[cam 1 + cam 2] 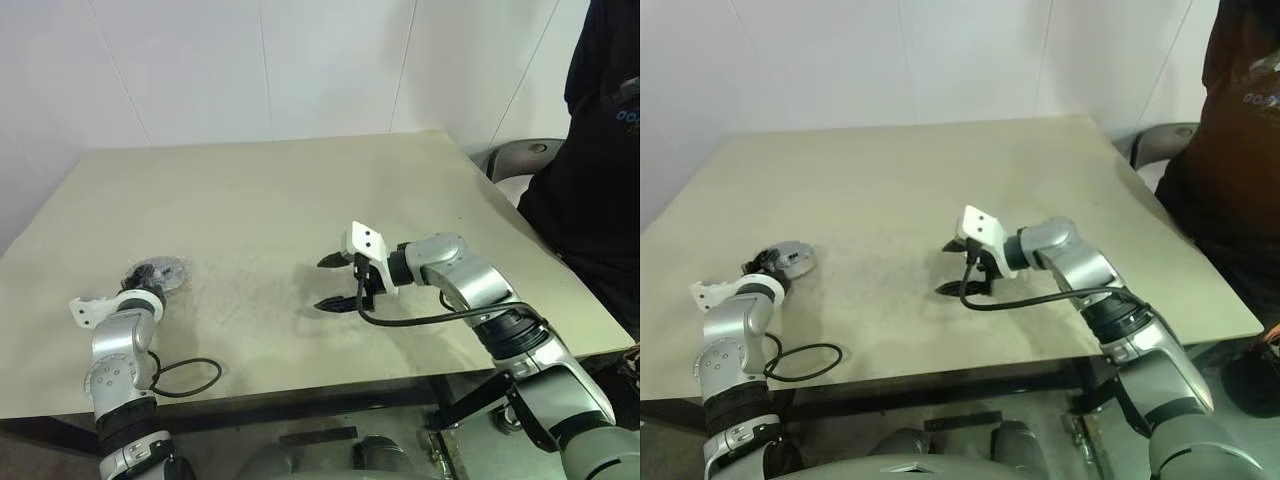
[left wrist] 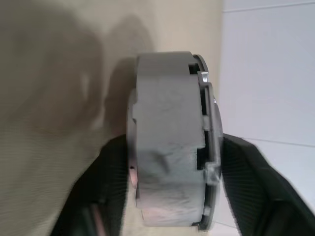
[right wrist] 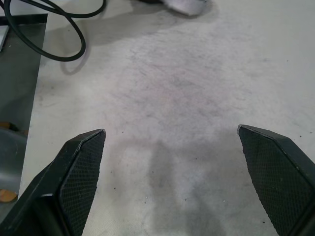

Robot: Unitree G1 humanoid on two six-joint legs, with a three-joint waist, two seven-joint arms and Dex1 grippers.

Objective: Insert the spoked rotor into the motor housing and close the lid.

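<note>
One assembled motor (image 1: 160, 272) is held just above the counter (image 1: 300, 200) at lower left of the head view, lid on. My left hand (image 2: 172, 191) brackets its sides, fingers (image 2: 256, 187) either side, holding it. My right hand (image 1: 338, 283) hovers mid-frame, fingers wide apart and empty, clear of the work, likely because the job looks nearly done.
</note>
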